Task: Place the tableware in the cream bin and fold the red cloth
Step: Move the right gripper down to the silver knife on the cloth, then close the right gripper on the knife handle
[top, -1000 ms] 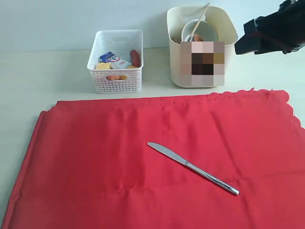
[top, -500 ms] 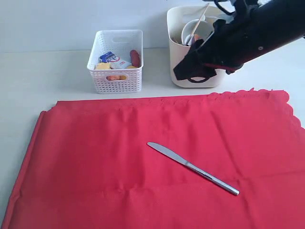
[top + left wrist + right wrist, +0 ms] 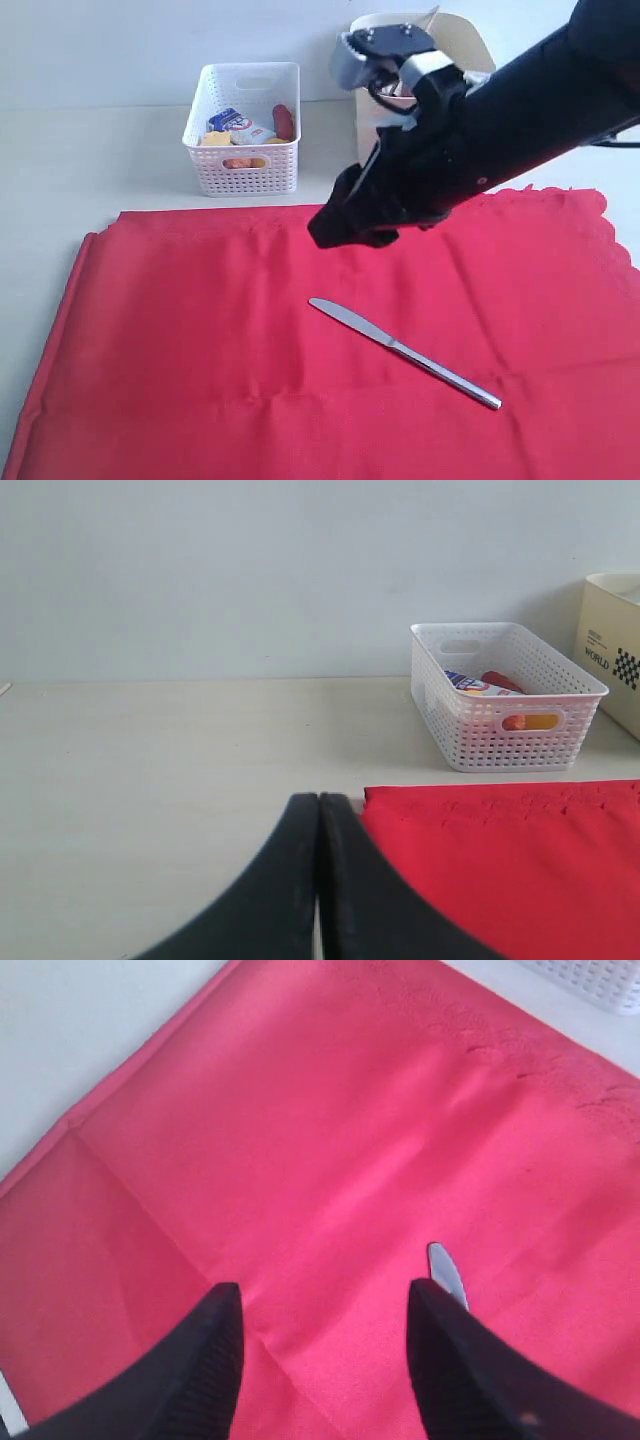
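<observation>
Exterior view: the red cloth point(image 3: 200, 330) lies spread flat across the lower frame, unfolded, with its scalloped edge toward the top. A table knife point(image 3: 400, 352) rests on it right of centre, so one piece apparently has yet to reach the cream bin point(image 3: 470, 45) at upper centre, and the folding is not begun. The arm hides most of what the bin holds. The right pincer point(image 3: 340, 228) hangs over the cloth near the knife's blade.

Left wrist view: the left pincer point(image 3: 318, 880) is pressed shut and empty, over the desk point(image 3: 150, 770) beside the cloth's edge.

Right wrist view: the right pincer's jaws stand apart, holding nothing, with the blade tip just beside one finger.
</observation>
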Robot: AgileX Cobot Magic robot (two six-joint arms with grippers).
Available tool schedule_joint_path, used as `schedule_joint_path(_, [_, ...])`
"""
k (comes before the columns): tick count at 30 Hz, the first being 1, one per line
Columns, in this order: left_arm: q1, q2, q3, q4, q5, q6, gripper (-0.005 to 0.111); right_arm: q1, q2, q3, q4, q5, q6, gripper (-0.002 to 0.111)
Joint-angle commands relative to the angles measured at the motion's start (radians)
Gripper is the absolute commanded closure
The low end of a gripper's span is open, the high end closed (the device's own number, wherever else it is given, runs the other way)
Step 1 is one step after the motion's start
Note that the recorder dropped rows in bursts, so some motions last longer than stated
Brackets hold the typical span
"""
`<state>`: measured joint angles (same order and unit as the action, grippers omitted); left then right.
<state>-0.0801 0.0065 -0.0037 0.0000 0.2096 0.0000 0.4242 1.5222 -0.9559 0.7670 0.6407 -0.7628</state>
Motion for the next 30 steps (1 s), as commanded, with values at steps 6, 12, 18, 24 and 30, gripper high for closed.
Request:
schedule_joint_path(6, [-0.004,-0.007,0.004,0.000,-0.002,0.000,0.107,0.117,-0.009,0.147,-0.023,-0.221,-0.004,0.060])
schedule_joint_path(12, [-0.004,-0.007,0.004,0.000,-0.002,0.000,0.107,0.175,-0.009,0.199,-0.025,-0.275,-0.042,0.060])
schedule_joint_path(18, [-0.004,-0.007,0.004,0.000,-0.002,0.000,0.107,0.193,-0.009,0.223,-0.025,-0.282,-0.048,0.060])
schedule_joint_path(24, [-0.004,-0.007,0.004,0.000,-0.002,0.000,0.107,0.193,-0.009,0.231,-0.025,-0.299,-0.048,0.060])
schedule_joint_path(30, [-0.004,-0.007,0.004,0.000,-0.002,0.000,0.107,0.193,-0.009,0.233,-0.046,-0.252,-0.048,0.060])
